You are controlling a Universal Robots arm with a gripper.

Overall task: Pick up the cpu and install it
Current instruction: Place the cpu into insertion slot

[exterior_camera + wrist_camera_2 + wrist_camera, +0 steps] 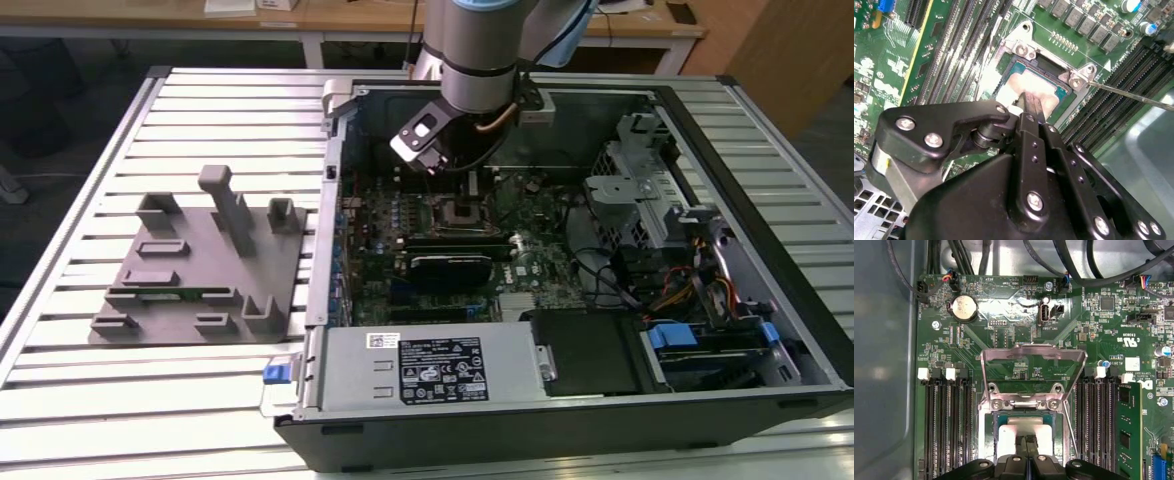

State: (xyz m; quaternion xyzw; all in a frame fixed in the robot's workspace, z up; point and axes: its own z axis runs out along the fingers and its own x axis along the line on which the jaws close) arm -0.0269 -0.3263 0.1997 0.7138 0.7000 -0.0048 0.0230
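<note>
Black metal links of the gripper point(1032, 102) sit closest in the second wrist view. They narrow to two slim fingers point(1038, 107) that are pressed flat against each other, with nothing visible between them. Just beyond the tips is the cpu point(1018, 85), its pale silvery top spreading out on both sides of the closed pair.

This is the relation that counts: the chip is straight under the fingertips, not off to one side. It lies flat and square inside the socket point(1022, 49), with its edges running along the socket's walls. In the first wrist view the gripper point(1027, 442) is again centred over the cpu point(1008, 437) — I cannot tell whether the tips actually press on the lid or stop just short of it.

Past the chip, the metal load plate point(1034, 351) is tilted open and the thin lever rod point(1070, 427) is swung free beside it, so I judge the socket is not yet clamped. Memory slots point(946, 425) flank it on the green motherboard point(1004, 320).

Farther out, in the exterior view, the arm point(478, 60) reaches down into the open computer case point(747, 130). The grey fixture point(200, 270) rests well apart on the slatted table point(80, 200).
</note>
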